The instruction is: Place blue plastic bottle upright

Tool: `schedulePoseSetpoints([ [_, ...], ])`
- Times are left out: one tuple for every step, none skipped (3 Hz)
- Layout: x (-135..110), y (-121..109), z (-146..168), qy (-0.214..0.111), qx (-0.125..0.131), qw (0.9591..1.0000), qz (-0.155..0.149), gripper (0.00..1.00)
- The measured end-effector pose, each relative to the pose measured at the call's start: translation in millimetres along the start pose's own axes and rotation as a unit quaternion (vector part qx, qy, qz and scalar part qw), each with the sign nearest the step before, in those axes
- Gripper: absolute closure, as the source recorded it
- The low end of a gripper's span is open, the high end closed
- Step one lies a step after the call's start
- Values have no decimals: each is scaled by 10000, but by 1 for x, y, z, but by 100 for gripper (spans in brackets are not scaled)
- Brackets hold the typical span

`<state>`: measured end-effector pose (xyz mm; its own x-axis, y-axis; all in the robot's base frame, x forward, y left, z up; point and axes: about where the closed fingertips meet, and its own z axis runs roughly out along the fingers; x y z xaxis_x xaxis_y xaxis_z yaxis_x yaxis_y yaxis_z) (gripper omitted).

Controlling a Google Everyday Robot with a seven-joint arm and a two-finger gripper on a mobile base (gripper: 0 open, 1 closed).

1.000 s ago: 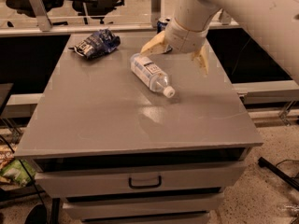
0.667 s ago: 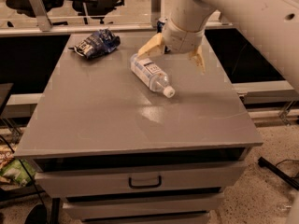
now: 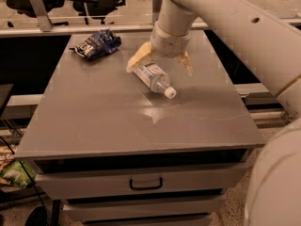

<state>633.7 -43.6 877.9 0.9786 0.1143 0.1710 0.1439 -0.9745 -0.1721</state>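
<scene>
The blue plastic bottle (image 3: 154,79) lies on its side on the grey table (image 3: 108,121), its white cap pointing to the front right. It is clear with a white label with blue print. My gripper (image 3: 161,63) hangs just above the bottle's base end, its two yellowish fingers (image 3: 138,58) spread wide, one on each side of the bottle. The fingers hold nothing. The white arm reaches in from the upper right and hides the far end of the bottle.
A blue and white foil snack bag (image 3: 96,44) lies at the table's far left corner. The table has drawers (image 3: 146,182) below its front edge. Office chairs stand behind a rail at the back.
My gripper has moved left and down, from beside the bottle to straddling its base end. The bottle has not moved.
</scene>
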Motion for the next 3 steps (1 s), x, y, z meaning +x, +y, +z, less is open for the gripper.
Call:
schedulePoseSetpoints([
  [2, -7, 12, -215, -24, 9991, -367, 0],
  [4, -9, 22, -402, -51, 9972, -625, 0],
  [7, -9, 31, -543, -65, 9955, -769, 0],
])
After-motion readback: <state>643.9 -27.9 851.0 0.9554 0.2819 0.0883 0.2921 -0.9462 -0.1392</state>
